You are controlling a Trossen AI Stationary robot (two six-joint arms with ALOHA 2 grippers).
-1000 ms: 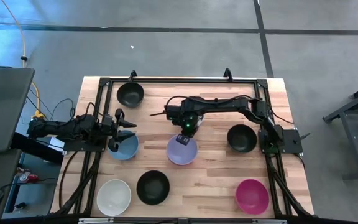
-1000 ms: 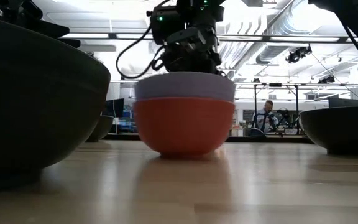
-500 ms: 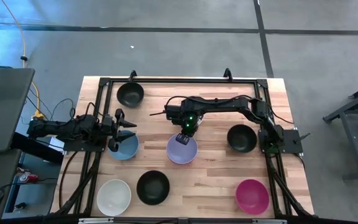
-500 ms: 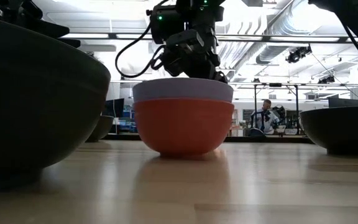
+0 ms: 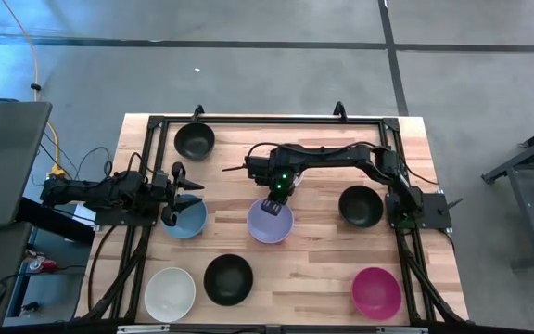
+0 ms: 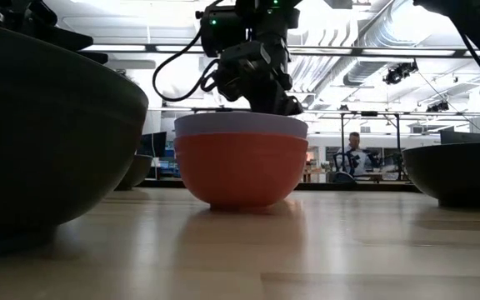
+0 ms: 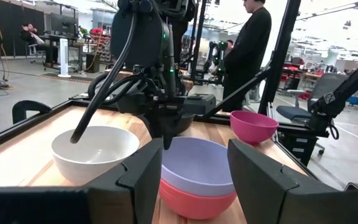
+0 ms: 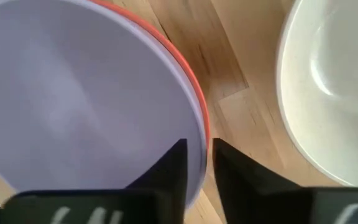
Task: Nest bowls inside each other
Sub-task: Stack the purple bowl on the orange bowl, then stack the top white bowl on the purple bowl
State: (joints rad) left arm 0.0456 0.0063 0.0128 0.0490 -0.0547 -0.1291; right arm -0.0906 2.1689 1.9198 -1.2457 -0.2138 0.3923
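A robotics lab or workshop: concrete floor (image 5: 248,74), exposed ceiling ducts (image 6: 348,50), metal-framed wooden table (image 5: 323,269), people at workstations.

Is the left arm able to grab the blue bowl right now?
Probably yes. The left gripper hovers part open, high above the blue bowl, with nothing between them. The right gripper is busy at the lavender bowl, well clear.

I've let the lavender bowl (image 6: 240,124) settle lower into the red bowl (image 6: 240,170); less of its wall shows above the red rim than a second ago. Both have slid slightly left in the low view. My right gripper (image 8: 194,163) has stayed at about the same height.
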